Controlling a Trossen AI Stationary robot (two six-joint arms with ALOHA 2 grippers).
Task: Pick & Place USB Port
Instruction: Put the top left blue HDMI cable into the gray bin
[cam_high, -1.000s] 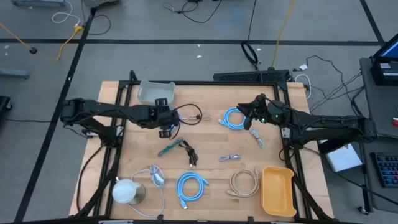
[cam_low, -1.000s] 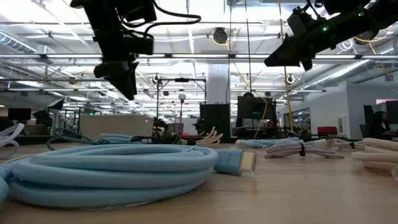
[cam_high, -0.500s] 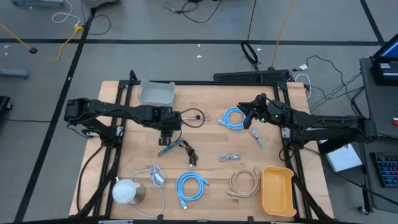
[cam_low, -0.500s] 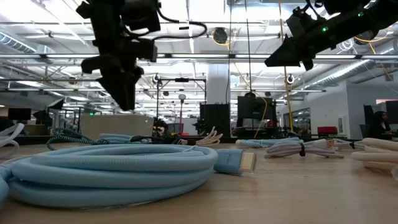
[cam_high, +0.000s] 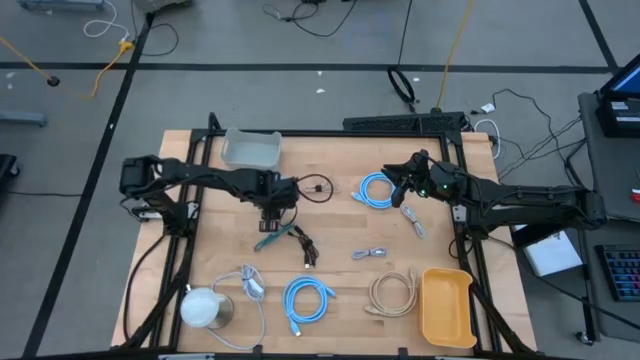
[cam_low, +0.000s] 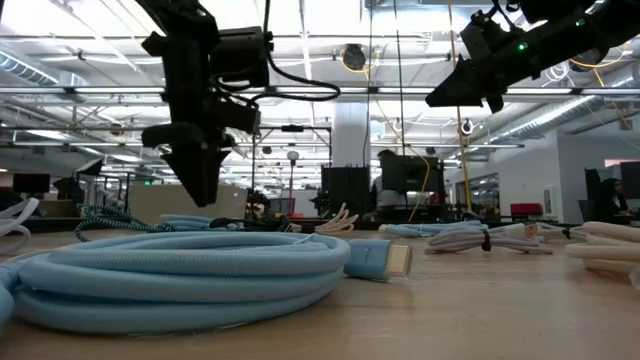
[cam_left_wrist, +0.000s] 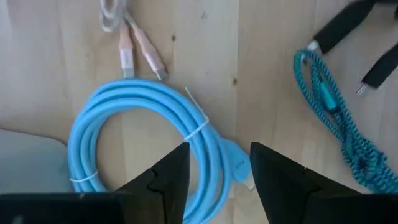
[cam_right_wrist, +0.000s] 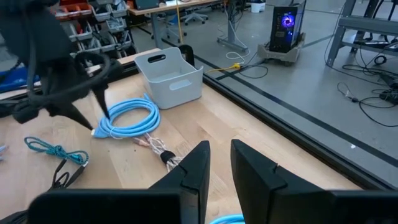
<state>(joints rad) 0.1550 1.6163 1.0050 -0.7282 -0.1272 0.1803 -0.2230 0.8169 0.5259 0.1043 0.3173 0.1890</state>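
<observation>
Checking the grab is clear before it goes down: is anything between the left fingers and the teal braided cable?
Yes, a light blue coil and its plug lie under the fingers. The left gripper hangs open above the table, next to the teal braided cable. A black cable lies beside the teal one, on the side away from the gripper, not in the path.

A light wooden bench (cam_high: 330, 265) with a black frame carries several cables: three light blue coils (cam_high: 305, 300) (cam_high: 377, 190), a teal braided cable (cam_high: 272, 238) touching a black cable (cam_high: 305, 250), a beige coil (cam_high: 392, 293), and a small grey cable (cam_high: 370, 254). A grey bin (cam_high: 250, 148) sits at the far edge, a yellow bin (cam_high: 446, 305) and a white round object (cam_high: 203, 307) at the near corners.
</observation>
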